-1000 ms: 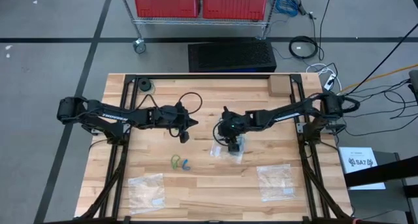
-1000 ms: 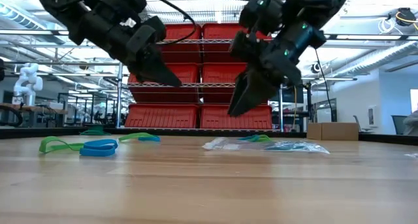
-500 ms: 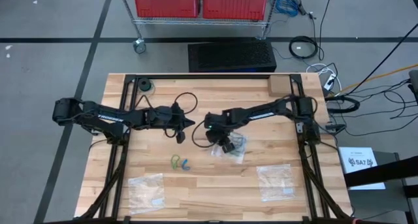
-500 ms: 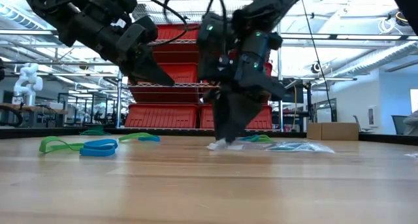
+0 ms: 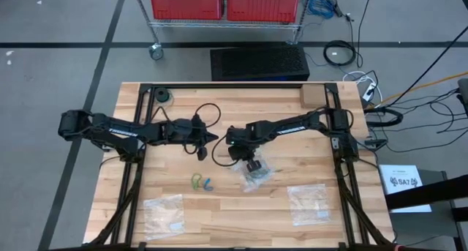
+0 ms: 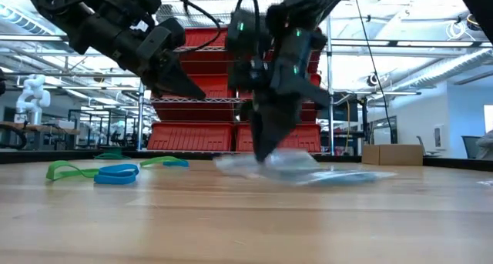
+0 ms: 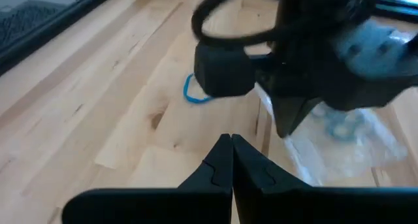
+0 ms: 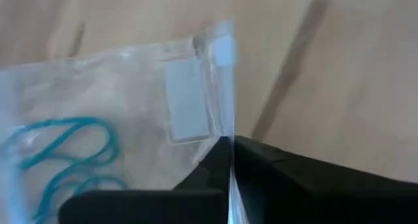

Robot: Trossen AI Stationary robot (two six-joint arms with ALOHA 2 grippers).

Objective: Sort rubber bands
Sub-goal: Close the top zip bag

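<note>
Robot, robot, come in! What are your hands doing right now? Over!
Right tool shut on bag edge, blue bands inside. Left tool shut, empty, above table. Loose bands on table. Nothing in the way.

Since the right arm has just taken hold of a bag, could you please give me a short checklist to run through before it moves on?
1. Right gripper shut on the edge of the clear bag: ok.
2. Bag raised off the table: ok in part; in the low view the gripped end is up, the far end rests on the wood.
3. Blue bands in the bag: ok, they show through the plastic.
4. Left gripper shut and empty, above the table beside the right one: ok.
5. Loose rubber bands lie apart from both grippers: ok.
6. Bag mouth open or sealed: cannot tell.
</note>
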